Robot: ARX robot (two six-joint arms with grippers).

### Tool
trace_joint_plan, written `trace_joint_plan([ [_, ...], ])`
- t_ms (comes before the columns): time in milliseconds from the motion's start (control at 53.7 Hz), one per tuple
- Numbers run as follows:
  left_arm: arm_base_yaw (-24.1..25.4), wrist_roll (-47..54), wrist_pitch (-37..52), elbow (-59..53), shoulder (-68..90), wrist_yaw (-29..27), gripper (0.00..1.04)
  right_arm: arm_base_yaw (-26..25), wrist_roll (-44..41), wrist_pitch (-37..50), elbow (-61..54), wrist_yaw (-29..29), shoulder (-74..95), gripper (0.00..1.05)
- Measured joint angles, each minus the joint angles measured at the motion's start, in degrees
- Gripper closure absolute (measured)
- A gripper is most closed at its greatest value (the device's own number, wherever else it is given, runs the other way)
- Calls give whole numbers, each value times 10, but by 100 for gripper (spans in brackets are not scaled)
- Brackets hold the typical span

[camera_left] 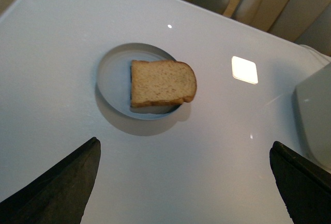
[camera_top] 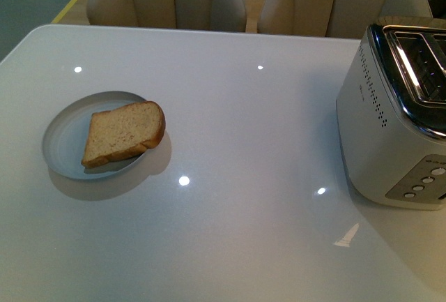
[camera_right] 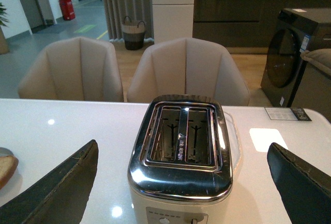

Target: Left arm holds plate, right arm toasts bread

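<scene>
Light brown bread slice (camera_top: 124, 133) flat on small round pale blue plate (camera_top: 61, 143), left on white worktop (camera_top: 244, 127); silver toaster (camera_top: 390, 121) at right; dark left claw (camera_left: 184, 144) apart facing plate, likely to steady it; right claw (camera_right: 182, 146) apart.

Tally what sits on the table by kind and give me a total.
Plate: 1
Bread slice: 1
Toaster: 1
Total: 3
</scene>
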Motion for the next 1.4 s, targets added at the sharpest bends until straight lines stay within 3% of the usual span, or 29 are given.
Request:
trace_joint_plan([
  [261, 37, -16, 226, 39, 261, 32, 7, 0, 0, 0, 0, 0, 0, 9],
  [578, 52, 0, 501, 141, 730, 19, 7, 0, 0, 0, 0, 0, 0, 9],
  [1043, 57, -60, 532, 336, 1083, 1, 7, 0, 0, 0, 0, 0, 0, 9],
  [1398, 49, -61, 503, 450, 1179, -7, 7, 0, 0, 0, 0, 0, 0, 9],
])
